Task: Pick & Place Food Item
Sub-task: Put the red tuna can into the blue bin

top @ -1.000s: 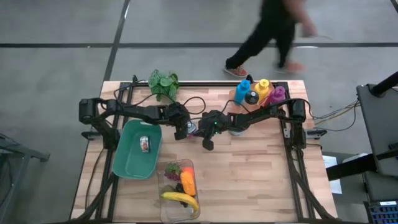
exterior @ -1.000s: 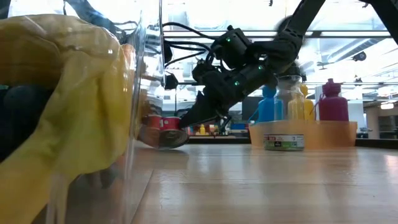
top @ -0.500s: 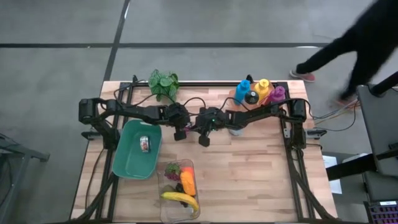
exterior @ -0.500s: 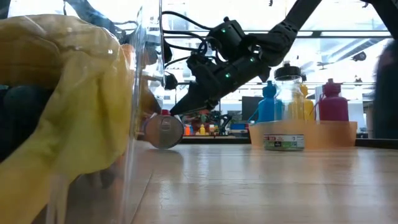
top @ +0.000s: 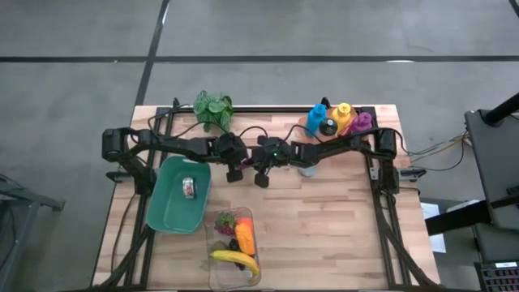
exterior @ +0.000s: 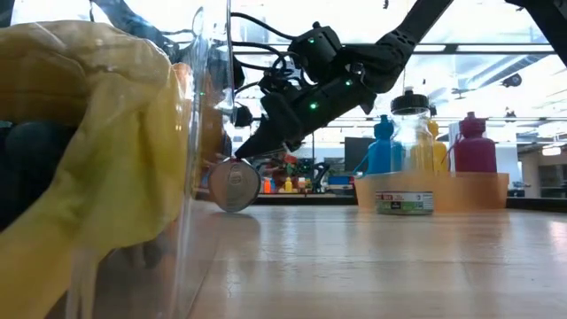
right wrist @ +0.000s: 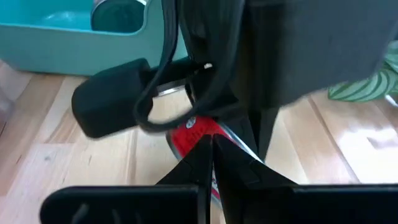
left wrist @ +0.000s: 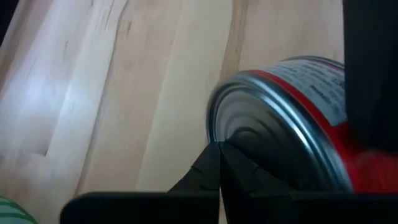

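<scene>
Both jaws are clenched, empty: left gripper [top: 237, 170] and right gripper [top: 258, 168] flank the can [exterior: 234, 184], lying on the table [top: 340, 227] (from above, arms hide it). Right gripper has shifted leftward.

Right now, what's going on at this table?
Both arms meet mid-table over a red-labelled can lying on its side on the wooden table. The left gripper and the right gripper are both shut, tips at the can, neither gripping it. A second can lies in the green bin, and a clear container in front holds a banana and other produce.
</scene>
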Controlling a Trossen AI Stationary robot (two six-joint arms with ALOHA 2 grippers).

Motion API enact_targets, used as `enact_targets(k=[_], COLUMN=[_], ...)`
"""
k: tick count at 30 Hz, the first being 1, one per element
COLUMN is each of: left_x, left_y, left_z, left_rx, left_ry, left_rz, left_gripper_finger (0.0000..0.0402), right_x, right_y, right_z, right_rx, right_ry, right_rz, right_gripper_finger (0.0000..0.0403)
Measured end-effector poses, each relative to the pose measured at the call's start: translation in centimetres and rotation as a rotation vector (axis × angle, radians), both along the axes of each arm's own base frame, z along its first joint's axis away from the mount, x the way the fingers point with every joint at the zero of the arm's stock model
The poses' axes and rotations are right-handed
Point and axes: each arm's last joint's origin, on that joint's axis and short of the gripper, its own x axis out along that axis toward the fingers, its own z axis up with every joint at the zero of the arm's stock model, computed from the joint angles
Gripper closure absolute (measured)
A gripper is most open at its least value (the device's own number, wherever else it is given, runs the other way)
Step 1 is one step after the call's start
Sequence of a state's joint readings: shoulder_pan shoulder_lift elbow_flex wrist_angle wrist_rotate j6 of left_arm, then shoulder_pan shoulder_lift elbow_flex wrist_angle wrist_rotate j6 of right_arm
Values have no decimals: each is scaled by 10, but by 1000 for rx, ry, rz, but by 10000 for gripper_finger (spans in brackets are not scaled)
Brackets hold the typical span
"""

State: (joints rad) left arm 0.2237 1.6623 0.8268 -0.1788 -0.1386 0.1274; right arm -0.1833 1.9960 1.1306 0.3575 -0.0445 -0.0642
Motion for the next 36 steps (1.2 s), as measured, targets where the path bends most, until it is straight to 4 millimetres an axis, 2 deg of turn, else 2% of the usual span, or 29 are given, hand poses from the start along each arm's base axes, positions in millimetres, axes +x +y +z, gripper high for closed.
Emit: enact_targets(k=[9, 19, 31, 36], left_x=[-1, -1, -1, -1], left_y=[2, 1, 1, 1], left_z=[0, -2, -1, -1], left_rx=[46, 32, 41, 41], left_ry=[15, 17, 20, 21], left_rz=[25, 12, 18, 24], left_gripper_finger=[401, 401, 401, 401], right_x=[4, 0, 0, -3], right_y=[-5, -21, -20, -18], right_z=[1, -2, -3, -11], right_rx=[-35, -33, -19, 10], right_ry=[1, 23, 30, 73], right_rz=[-18, -81, -61, -63], right_gripper_finger=[391, 391, 391, 391])
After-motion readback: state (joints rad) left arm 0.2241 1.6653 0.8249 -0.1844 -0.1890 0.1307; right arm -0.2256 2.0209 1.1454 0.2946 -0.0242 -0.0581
